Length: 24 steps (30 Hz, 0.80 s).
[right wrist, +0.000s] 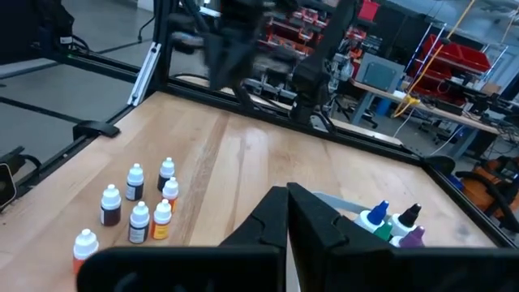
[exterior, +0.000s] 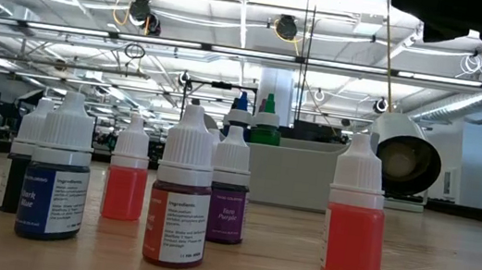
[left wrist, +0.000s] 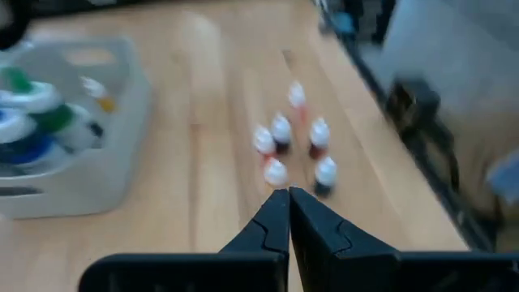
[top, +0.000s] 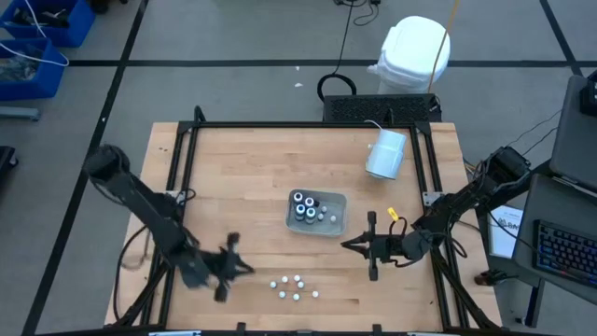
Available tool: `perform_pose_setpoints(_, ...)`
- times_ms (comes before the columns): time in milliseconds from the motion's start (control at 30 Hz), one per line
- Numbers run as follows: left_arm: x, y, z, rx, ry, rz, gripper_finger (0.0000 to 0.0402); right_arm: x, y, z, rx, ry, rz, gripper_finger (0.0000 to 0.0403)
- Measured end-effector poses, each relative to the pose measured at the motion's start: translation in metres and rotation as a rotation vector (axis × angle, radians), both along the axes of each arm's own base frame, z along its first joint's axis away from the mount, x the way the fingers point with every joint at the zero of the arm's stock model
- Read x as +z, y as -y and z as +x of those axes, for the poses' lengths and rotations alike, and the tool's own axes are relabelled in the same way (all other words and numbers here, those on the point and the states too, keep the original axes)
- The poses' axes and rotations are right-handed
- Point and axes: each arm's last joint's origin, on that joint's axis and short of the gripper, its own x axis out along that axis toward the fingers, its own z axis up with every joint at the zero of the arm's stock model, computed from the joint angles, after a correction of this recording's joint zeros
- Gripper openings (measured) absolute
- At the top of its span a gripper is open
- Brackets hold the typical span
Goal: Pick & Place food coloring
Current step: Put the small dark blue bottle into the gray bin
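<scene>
1. Bottles of food coloring (top: 293, 287) stand upright in a small loose cluster on the wooden table (top: 242, 177), near its front edge, just in front of the grey plastic tray (top: 338, 220) and apart from it.
2. Seen from the low view, these small bottles have white caps and hold red, purple, dark blue and near-black liquid; six can be counted in the left wrist view.
3. More bottles sit inside the tray: several larger dark round ones with white, blue or green tops and a few small ones beside them; their exact number cannot be told.
4. Left gripper (top: 246, 268) hangs to the left of the tray, beside the loose cluster and pointing at it, not touching any bottle. Its fingers (left wrist: 271, 219) are pressed together with nothing between them.
5. Right gripper (top: 347, 245) hangs to the right of the tray, just off its front right corner. Its fingers (right wrist: 276, 212) are also fully closed and hold nothing.
6. A big white cylinder (top: 386, 153) lies on its side behind the tray, toward the table's back right corner.
</scene>
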Motion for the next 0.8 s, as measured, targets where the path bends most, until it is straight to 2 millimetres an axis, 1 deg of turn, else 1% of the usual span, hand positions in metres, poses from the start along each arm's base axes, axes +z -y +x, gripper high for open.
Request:
perform_pose_setpoints(100, -0.010, 0.021, 0.018, -0.005, -0.121, 0.153, 0.0019, 0.002, 0.000, 0.000, 0.002, 0.015, -0.011, 0.0000)
perform_pose_setpoints(167, -0.015, 0.027, 0.030, 0.038, -0.172, 0.217, 0.0019, 0.002, 0.000, 0.000, 0.005, 0.020, -0.034, 0.0000)
perform_pose_setpoints(233, -0.016, 0.027, 0.044, 0.076, -0.213, 0.238, 0.0019, 0.003, 0.000, 0.000, 0.009, 0.021, -0.075, 0.0000)
perform_pose_setpoints(333, -0.013, 0.024, 0.066, 0.094, -0.232, 0.227, 0.0019, 0.002, 0.000, 0.000, 0.012, 0.009, -0.103, 0.0000)
perform_pose_setpoints(433, 0.000, 0.019, 0.088, 0.095, -0.235, 0.153, 0.0019, 0.001, 0.000, 0.000, 0.015, 0.004, -0.132, 0.0000)
perform_pose_setpoints(500, 0.009, 0.016, 0.099, 0.077, -0.253, 0.094, 0.0019, 0.001, 0.000, 0.000, 0.018, 0.003, -0.161, 0.0000)
perform_pose_setpoints(567, 0.016, 0.016, 0.106, 0.057, -0.262, 0.078, 0.0019, 0.000, 0.000, 0.000, 0.023, -0.004, -0.201, 0.0000)
perform_pose_setpoints(667, 0.021, 0.017, 0.108, 0.056, -0.252, 0.134, 0.0019, 0.000, 0.000, -0.002, 0.035, -0.019, -0.248, 0.0000)
perform_pose_setpoints(800, 0.021, 0.017, 0.107, 0.032, -0.276, 0.138, 0.0019, 0.005, -0.001, -0.007, 0.040, -0.005, -0.187, 0.0000)
